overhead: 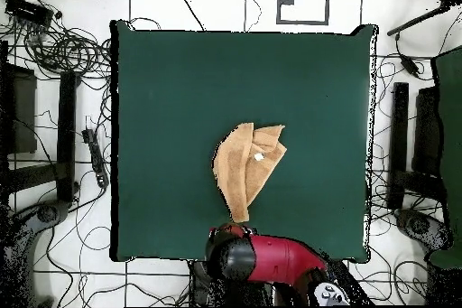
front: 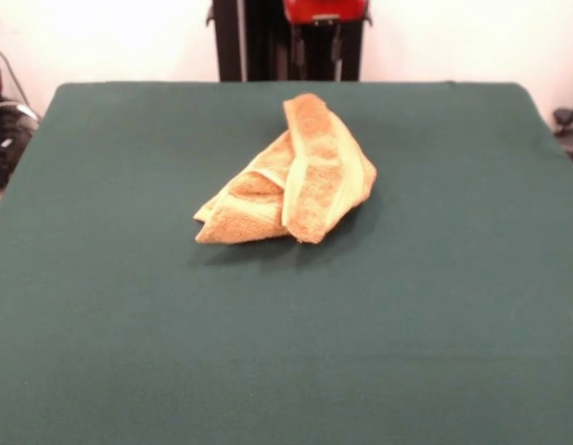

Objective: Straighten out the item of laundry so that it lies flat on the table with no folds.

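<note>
near the table's (front: 101, 352) middle, toward the robot's side, the towel (front: 291, 176) lay bunched in overlapping folds, so unfolding remained. the arm (overhead: 271, 261) sat drawn back at the edge; its gripper was open.

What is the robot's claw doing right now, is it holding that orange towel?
Gripper: open and empty; only the red and black arm shows, drawn back at the table's edge.
The crumpled orange-yellow terry towel lies alone on the dark green table, untouched.

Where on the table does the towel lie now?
In the overhead view the towel lies folded near the middle of the table, slightly toward the robot's base; nothing touches it.
</note>
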Controlling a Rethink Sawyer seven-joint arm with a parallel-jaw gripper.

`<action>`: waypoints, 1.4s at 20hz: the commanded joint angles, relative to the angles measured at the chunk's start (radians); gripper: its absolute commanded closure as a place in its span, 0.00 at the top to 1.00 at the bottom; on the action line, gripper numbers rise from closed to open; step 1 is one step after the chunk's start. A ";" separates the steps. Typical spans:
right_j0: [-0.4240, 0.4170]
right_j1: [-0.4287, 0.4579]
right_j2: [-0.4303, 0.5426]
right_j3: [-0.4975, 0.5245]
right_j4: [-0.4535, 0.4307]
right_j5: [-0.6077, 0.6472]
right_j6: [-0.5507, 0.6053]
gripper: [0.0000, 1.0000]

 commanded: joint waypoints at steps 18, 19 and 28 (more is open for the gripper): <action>0.013 0.187 0.103 -0.280 -0.026 -0.064 0.081 1.00; 0.012 0.190 0.102 -0.281 -0.027 -0.067 0.082 1.00; 0.015 0.308 0.076 -0.311 -0.024 -0.171 0.125 1.00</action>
